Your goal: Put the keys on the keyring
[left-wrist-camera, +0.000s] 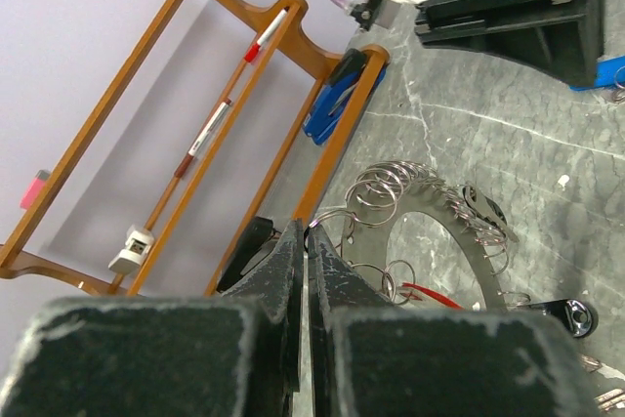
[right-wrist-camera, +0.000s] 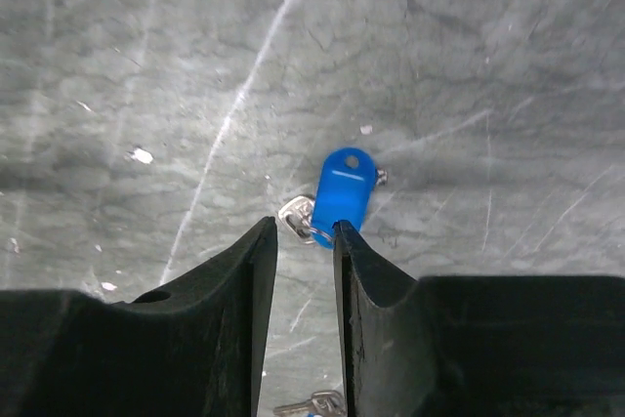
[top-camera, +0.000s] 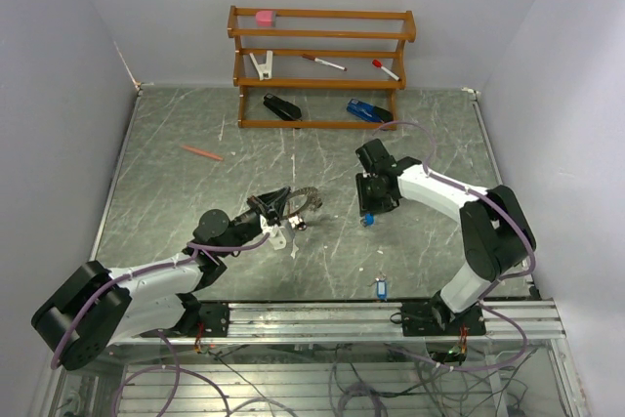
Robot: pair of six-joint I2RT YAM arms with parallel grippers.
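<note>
Left gripper (left-wrist-camera: 309,233) pinched on keyring (left-wrist-camera: 379,190) rim, left of worktop ctr; could twist out w/ a jerk; arm stretched high from near-left corner. Right gripper (right-wrist-camera: 305,231) slightly apart astride blue-tag key (right-wrist-camera: 344,187), right of ctr; could flick it away if closed off-ctr; wrist pointing straight down.

The grey marbled table (top-camera: 195,212) carries a wooden rack (top-camera: 322,124) at its far edge. An orange pen (top-camera: 202,152) lies alone on the left side. The keyring (top-camera: 301,202) sits near the middle, with a blue-tagged key (right-wrist-camera: 344,187) to its right, apart from it. A second blue key (top-camera: 381,288) lies near the front edge. Pale scratches (right-wrist-camera: 244,95) streak the surface.
</note>
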